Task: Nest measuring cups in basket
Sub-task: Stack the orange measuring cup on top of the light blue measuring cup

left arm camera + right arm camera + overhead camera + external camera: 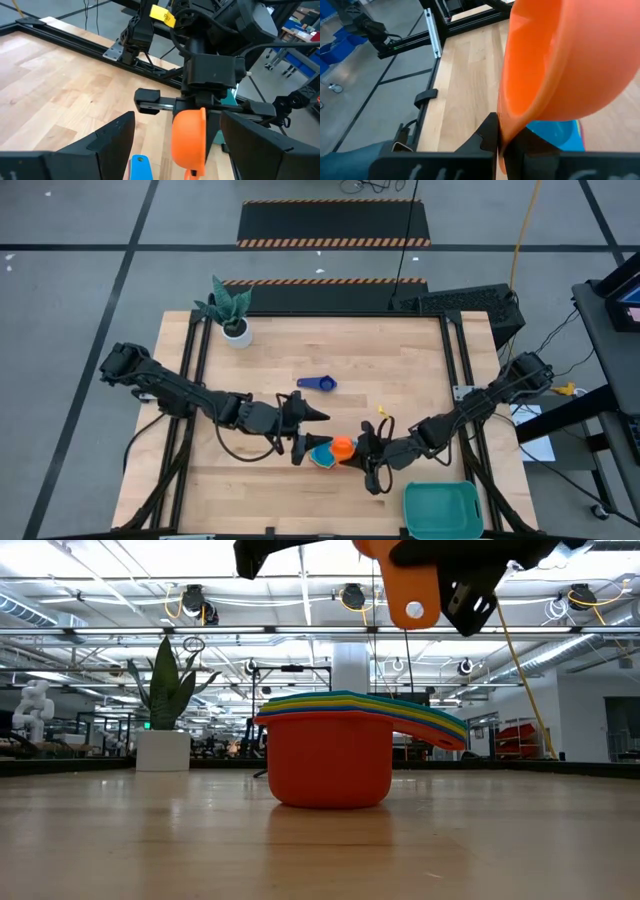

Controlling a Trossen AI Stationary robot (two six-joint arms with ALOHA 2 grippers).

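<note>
Care matters now: my right gripper (352, 448), pinching the orange cup (343, 447), must hand it over to my left gripper (300, 448), spread beside it.

Nested cups (322, 454) are set mid-counter (400, 370); one cup (342, 447) is held above them. Basket (441, 510) sits at near right corner; lone cup (318, 383) lies behind.

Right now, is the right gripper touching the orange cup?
Touching. In the right wrist view the right gripper is shut on the orange cup, its fingers pinching the cup's rim; the low view shows the cup lifted off the table.
</note>
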